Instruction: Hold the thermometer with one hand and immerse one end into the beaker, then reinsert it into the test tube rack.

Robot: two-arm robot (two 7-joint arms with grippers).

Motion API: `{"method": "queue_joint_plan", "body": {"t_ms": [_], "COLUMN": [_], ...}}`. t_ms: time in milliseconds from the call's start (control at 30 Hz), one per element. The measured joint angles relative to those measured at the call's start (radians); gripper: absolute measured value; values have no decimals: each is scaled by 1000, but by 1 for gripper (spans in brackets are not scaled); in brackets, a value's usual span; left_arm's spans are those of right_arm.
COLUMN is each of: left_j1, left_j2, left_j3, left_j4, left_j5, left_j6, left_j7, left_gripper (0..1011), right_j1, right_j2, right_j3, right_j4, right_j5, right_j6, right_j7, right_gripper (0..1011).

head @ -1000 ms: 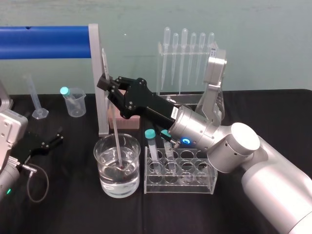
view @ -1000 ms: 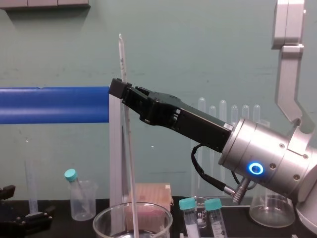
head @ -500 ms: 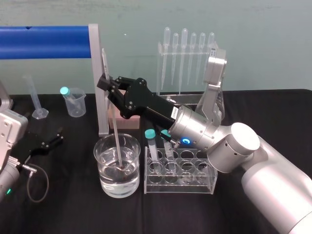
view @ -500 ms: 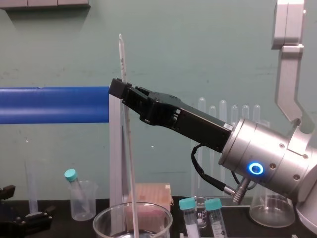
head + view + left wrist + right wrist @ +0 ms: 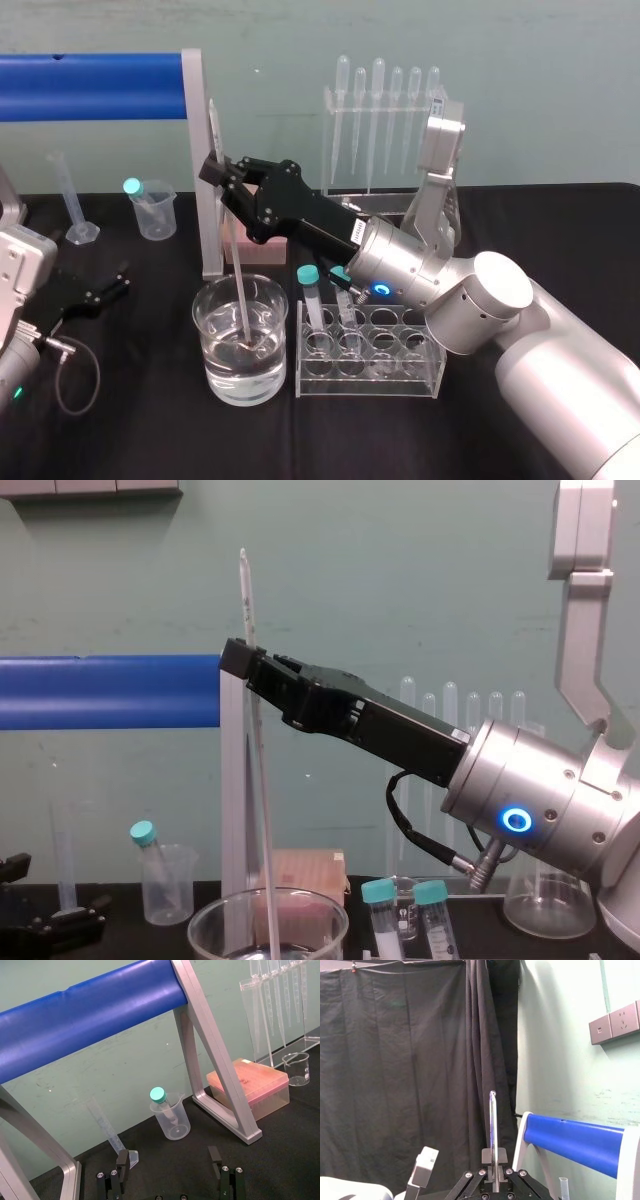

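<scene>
**labrat_02:** Where are you with this one? Your right gripper looks clamped on the thermometer a bit below its top end. The rod is nearly upright with a slight lean, and its lower end is down in the water in the beaker.

**benchmod:** Yep. I'd call the dip done, so your step is the lift and the move to the test tube rack, just beside the beaker. Pull up along the rod's own line until the tip clears the rim, and only then go sideways. It's thin glass with a lot of length hanging below the grip, so go slow and don't drag it on the rim. Pick an empty hole away from the teal-capped tubes.

**labrat_02:** Anything you can't check?

**benchmod:** Whether the tip touches the beaker floor — the water bends it in the head view, and the chest view cuts the beaker off low. The scale marks are unreadable. How much of the fingers actually bites the glass is hard to judge too. Your left gripper is parked over the black cloth at the left, fingers apart.
</scene>
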Motion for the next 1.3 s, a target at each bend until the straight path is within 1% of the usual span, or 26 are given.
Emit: {"method": "queue_joint_plan", "body": {"t_ms": [1300], "left_j1": [0], "left_j2": [0], "left_j3": [0], "left_j4": [0], "left_j5": [0], "left_j6": [0], "left_j7": [0], "left_gripper": [1008], "right_j1": [0], "right_j2": [0], "right_j3": [0], "right_j4": [0], "right_j5": [0], "right_j6": [0], "right_j7": [0], "right_gripper": [56]}}
